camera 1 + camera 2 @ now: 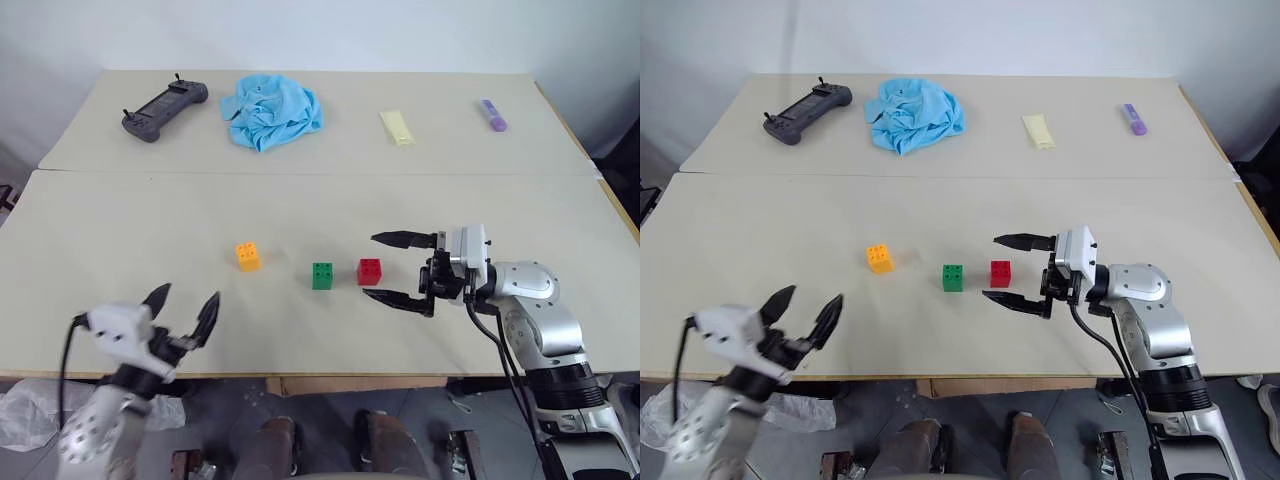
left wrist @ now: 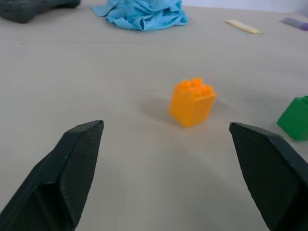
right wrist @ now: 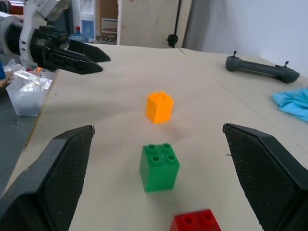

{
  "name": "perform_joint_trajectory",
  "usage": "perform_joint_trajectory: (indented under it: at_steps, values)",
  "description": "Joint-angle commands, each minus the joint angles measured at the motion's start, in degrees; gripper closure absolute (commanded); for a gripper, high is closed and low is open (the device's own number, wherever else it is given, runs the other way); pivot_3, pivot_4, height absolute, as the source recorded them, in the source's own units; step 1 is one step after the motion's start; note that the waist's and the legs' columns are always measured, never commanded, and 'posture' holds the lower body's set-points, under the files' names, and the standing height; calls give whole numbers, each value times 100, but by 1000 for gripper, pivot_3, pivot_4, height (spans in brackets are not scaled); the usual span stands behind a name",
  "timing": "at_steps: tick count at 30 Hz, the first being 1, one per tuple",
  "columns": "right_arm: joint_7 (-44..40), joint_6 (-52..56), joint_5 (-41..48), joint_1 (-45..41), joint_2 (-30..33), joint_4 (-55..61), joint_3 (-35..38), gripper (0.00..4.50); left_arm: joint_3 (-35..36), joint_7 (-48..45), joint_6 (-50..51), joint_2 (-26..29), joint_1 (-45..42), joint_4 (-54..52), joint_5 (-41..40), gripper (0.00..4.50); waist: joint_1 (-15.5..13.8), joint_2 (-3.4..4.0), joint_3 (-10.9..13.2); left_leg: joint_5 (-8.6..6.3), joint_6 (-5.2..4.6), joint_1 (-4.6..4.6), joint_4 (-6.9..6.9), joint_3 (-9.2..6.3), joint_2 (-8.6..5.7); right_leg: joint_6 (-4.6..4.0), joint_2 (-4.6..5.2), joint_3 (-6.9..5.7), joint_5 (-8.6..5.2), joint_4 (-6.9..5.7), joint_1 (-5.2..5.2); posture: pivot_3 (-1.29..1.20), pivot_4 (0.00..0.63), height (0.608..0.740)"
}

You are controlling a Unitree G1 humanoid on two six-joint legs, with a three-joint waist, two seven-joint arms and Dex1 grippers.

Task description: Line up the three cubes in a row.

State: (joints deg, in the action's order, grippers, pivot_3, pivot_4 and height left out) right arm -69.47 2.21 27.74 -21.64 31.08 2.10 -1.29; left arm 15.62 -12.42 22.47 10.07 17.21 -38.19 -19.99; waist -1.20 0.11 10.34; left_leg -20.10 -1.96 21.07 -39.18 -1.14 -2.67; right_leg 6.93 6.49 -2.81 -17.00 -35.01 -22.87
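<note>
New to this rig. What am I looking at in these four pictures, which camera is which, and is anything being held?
It is a humanoid robot with two arms, each ending in a two-fingered black gripper. Two pictures come from a stereo camera on its head, looking down over a pale table. The other two come from cameras on the wrists, looking out between each gripper's fingers.

The left gripper is open near the table's front edge. The right gripper is open, pointing sideways at the red cube. Neither holds anything.

The green cube sits beside the red one, the orange-yellow cube further left. At the back lie a black controller, blue cloth, a pale yellow packet and a small purple item.
</note>
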Motion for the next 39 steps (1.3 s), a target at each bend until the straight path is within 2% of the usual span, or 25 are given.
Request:
perform_joint_trajectory:
  at_steps: [1, 5, 10, 16, 21, 24, 27, 31, 32, 35, 37, 39]
  values:
    - [-36, 9, 86, 1, 48, 249, 66, 0, -626, 657, 483, -123, -476, -49, 528, 56, -4, 0, 0, 1, 1, 1, -1, 1, 0, 0, -2, 0, 0, -1, 0, 0, 150, 740]
    - [-48, 90, 94, 38, 135, 307, 99, 0, -1175, 1546, 960, -358, -1069, 383, 1402, 56, -17, 0, 0, 1, 1, 0, -1, 2, -1, 0, -4, 0, 0, -2, -1, 0, 150, 740]
    - [34, 185, 113, 154, 188, 360, 153, 0, -1761, 1703, 921, -673, -1521, 886, 1706, 56, -21, 0, 0, 1, 1, 5, -1, 1, -2, 2, -2, 0, 1, 1, -4, 0, 150, 740]
    - [111, 232, 110, 392, 213, 433, 183, 0, -2022, 1807, 536, -693, -2260, 1759, 2182, 56, -39, -1, 0, 5, 2, 8, -7, 1, -4, 2, -1, -4, 1, 0, -4, 0, 150, 740]
    - [119, 254, 123, 404, 210, 516, 170, 0, -1918, 2110, 617, -947, -2394, 2011, 2322, 56, -24, -1, 0, 6, 4, 8, -5, 4, -4, 3, -3, -4, 1, -2, -8, 0, 150, 740]
    - [99, 219, 104, 374, 219, 455, 185, 0, -1952, 2082, 614, -1052, -2347, 1976, 2313, 667, -30, 0, 0, 6, 4, 8, -6, 4, -4, 4, -2, -4, 1, -1, -8, 0, 150, 740]
    - [73, 139, 62, 377, 200, 364, 179, 0, -1834, 1960, 443, -1006, -2352, 1997, 2242, 1596, -33, 0, 0, 6, 5, 7, -7, 4, -4, 4, -1, -3, 2, 0, -8, 0, 150, 740]
    - [85, 55, 5, 397, 159, 302, 143, 0, -1690, 1473, -38, -669, -2376, 2153, 2094, 2856, -29, 0, 0, 6, 5, 8, -7, 3, -3, 4, -1, -3, 1, 0, -8, 0, 150, 740]
    - [86, 35, -8, 408, 156, 292, 135, 0, -1660, 1197, -302, -489, -2393, 2238, 2020, 3017, -28, 0, 0, 7, 6, 8, -6, 4, -3, 3, -1, -3, 1, 0, -9, 0, 150, 740]
    - [116, 10, -47, 446, 130, 316, 108, 0, -1389, 312, -979, -96, -2367, 2508, 1465, 3004, -25, 0, 0, 7, 6, 8, -7, 4, -3, 3, -1, -5, 1, 2, -9, 0, 150, 740]
    - [57, 4, -36, 482, 186, 318, 140, 0, -1080, -1305, -1884, 925, -2073, 2965, 1000, 3004, -10, 0, 0, 7, 6, 8, -6, 3, -3, 3, 1, -4, 1, 3, -11, 0, 150, 740]
    - [34, 6, -27, 492, 236, 278, 184, 0, -710, -2349, -2405, 1586, -1969, 3378, 479, 3004, 40, 5, -1, 6, 11, 7, -2, 6, 3, -6, 0, -7, -4, 2, -19, 0, 150, 740]
